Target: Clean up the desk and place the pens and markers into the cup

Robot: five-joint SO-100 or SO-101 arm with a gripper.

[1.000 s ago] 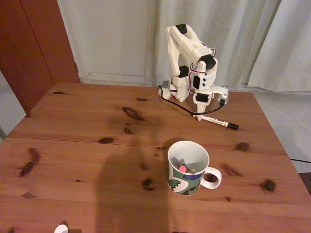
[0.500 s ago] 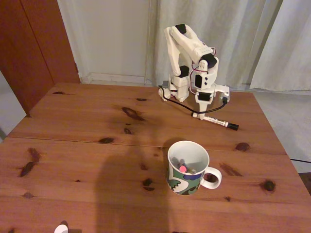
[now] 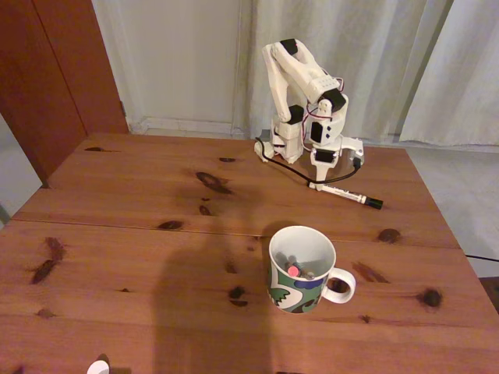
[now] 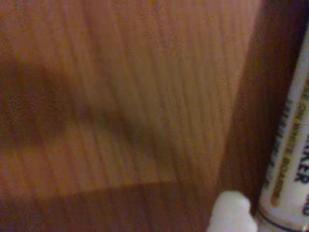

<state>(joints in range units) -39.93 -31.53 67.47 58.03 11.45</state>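
Fixed view: jaws (image 3: 318, 184) at white marker's (image 3: 343, 193) end near desk's (image 3: 117, 234) far edge; grip unclear.

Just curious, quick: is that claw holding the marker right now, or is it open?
Gripper: right above the white marker lying on the desk; open or shut cannot be told.

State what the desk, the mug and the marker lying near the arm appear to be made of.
Desk: varnished pine, judging by the knots and grain. Mug: probably glazed ceramic, with a glossy white inside. Marker: likely plastic, with a smooth white printed barrel and a black cap.
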